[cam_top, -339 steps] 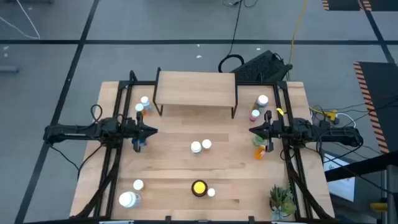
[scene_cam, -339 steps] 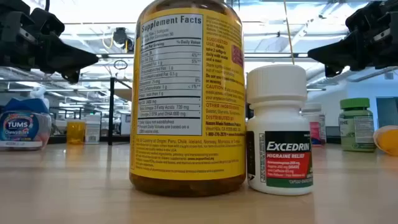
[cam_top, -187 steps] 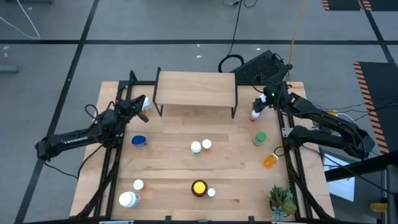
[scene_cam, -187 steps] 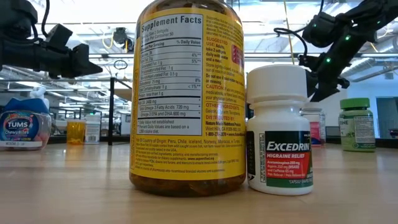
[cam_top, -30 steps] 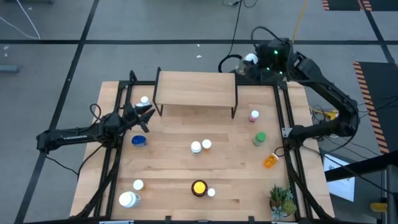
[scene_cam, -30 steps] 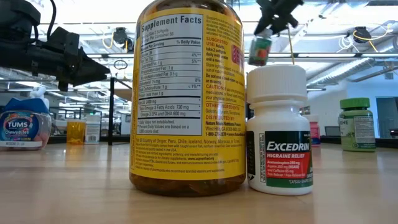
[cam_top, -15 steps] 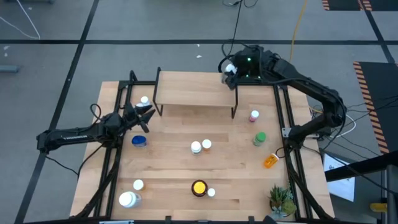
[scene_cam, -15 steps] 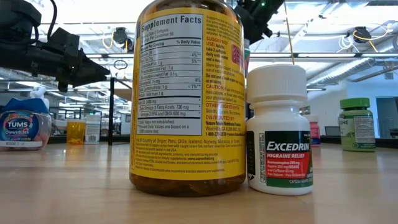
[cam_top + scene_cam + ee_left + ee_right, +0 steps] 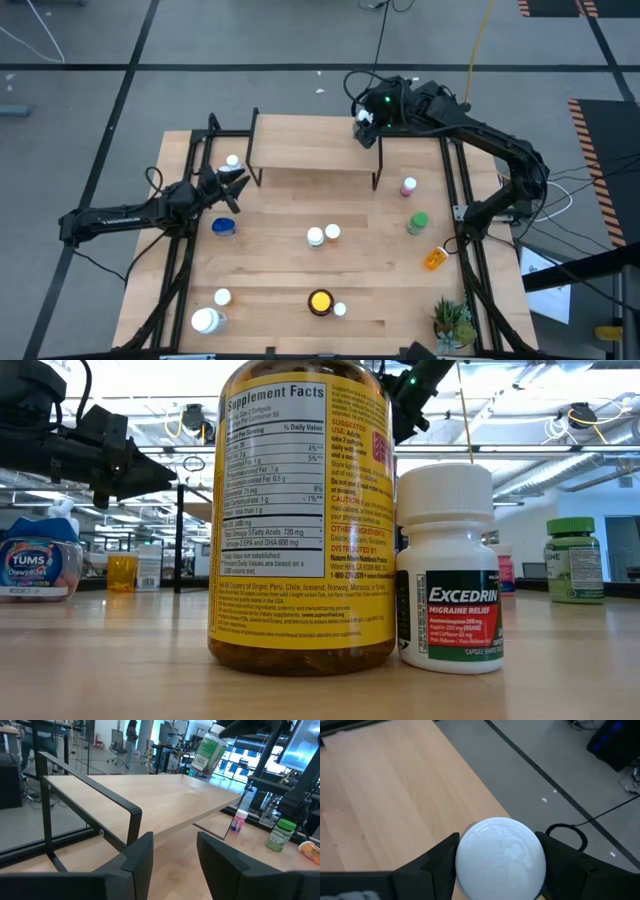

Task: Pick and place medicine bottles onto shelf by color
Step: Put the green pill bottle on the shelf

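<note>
- The right pincer (image 9: 367, 117) sits at the upper centre-right of the high view, over the far right corner of the shelf (image 9: 314, 142), clamped on a white-capped bottle (image 9: 500, 857).
- In the right wrist view the white cap fills the gap between the fingers (image 9: 438, 857); bare shelf board spreads toward the upper left, its edge running diagonally past the cap, with grey floor beyond.
- In the left wrist view that bottle (image 9: 209, 750) hangs tilted above the shelf's far corner, not touching the board.
- The left pincer (image 9: 238, 180) hovers at the left of the high view, just off the shelf's left legs, fingers parted and empty.
- Two white-capped bottles (image 9: 323, 235) stand mid-desk; open desk (image 9: 290, 270) lies around them.
</note>
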Robot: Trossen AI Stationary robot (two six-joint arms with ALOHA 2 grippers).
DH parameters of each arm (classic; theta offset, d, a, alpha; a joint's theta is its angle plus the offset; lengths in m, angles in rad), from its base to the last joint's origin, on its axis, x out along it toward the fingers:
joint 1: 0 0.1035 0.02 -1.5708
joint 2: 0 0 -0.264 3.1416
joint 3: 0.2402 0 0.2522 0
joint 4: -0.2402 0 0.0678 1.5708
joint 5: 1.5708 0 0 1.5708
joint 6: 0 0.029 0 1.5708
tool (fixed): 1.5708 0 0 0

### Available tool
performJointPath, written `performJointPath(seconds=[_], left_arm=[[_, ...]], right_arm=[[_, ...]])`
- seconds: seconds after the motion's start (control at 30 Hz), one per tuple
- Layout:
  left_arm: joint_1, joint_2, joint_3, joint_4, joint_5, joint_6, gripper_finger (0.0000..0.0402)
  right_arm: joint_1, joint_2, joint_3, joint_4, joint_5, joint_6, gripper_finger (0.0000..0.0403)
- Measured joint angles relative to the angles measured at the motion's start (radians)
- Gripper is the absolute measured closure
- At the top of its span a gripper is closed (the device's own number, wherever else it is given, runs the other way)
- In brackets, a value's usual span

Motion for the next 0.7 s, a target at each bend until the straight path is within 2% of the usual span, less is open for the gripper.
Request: performJointPath(seconds=[0.17, 0.57, 0.7], left_arm=[[0.0, 0.0, 0.0, 0.0, 0.0, 0.001, 0.0245], [0.0, 0.0, 0.0, 0.004, 0.004, 0.0, 0.0245], [0.0, 0.0, 0.0, 0.008, 0.003, 0.005, 0.0245]], right_arm=[[-0.009, 0.008, -0.001, -0.028, -0.001, -0.003, 0.018], [-0.055, 0.007, -0.073, 0.042, -0.007, -0.005, 0.0174], [-0.055, 0.007, -0.073, 0.059, -0.009, -0.033, 0.016]])
